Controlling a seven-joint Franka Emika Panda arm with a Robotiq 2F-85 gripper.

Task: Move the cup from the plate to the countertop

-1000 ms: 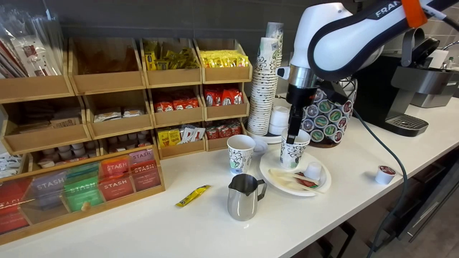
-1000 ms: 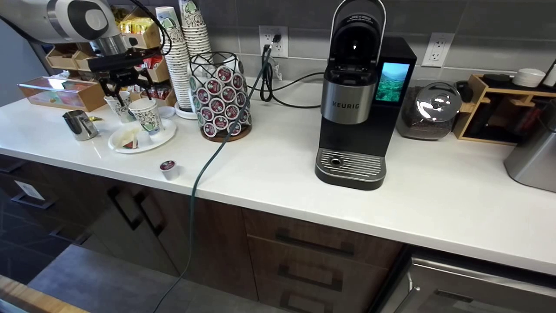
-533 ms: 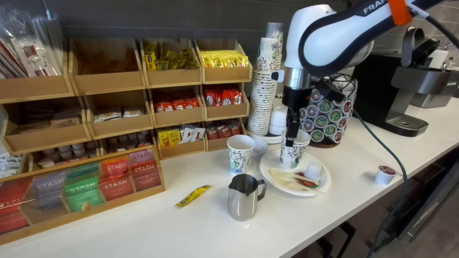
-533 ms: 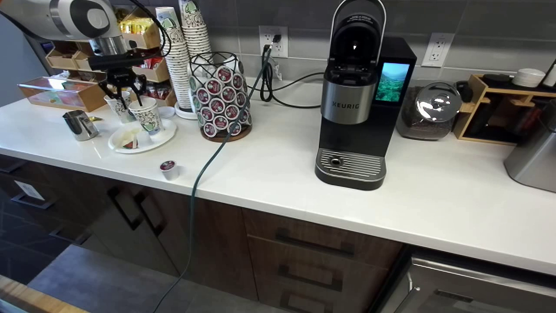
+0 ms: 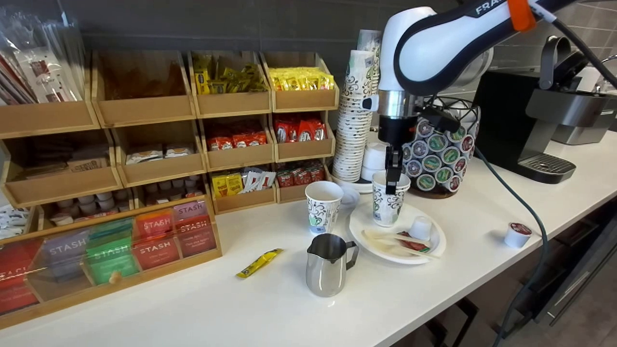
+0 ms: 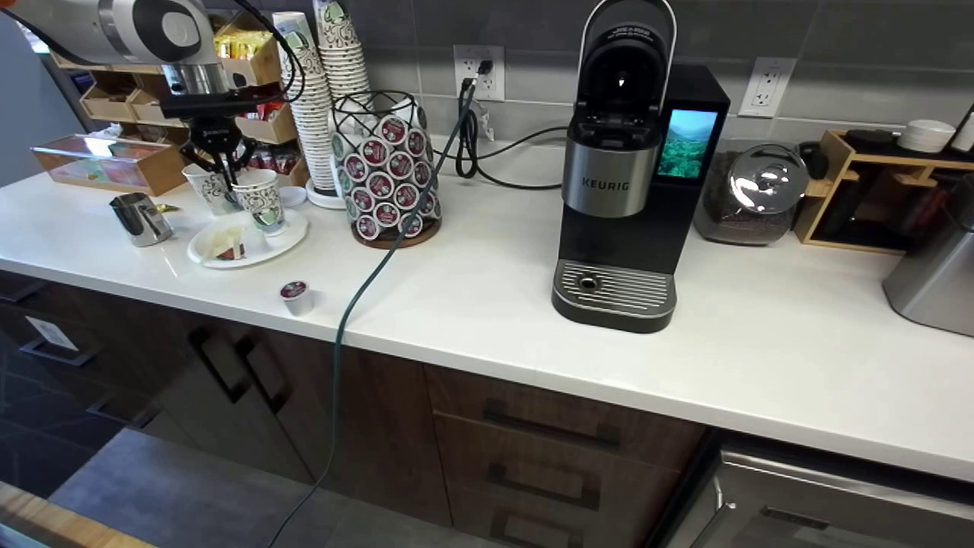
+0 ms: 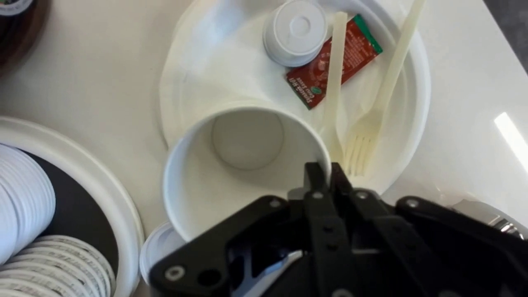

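Black and jointed, the pincer (image 7: 328, 171) is clamped narrow on the rim of a tapering white paper cup with dark scroll print (image 7: 243, 169), one finger inside the wall and one outside. The cup is held on the round white flat plate (image 7: 206, 74); its base is still resting there. A cream plastic fork (image 7: 386, 88) and a red sauce packet (image 7: 357, 51) are also carried by the plate.

The grasp is judged to be made, with the lift and the setting-down not yet done. Next, the cup should be raised past the plate's rim, steered clear of the second printed paper cup (image 5: 322, 207) and the shiny steel pitcher (image 5: 326, 272), then lowered upright onto the long pale bench (image 5: 270, 308) before being released.
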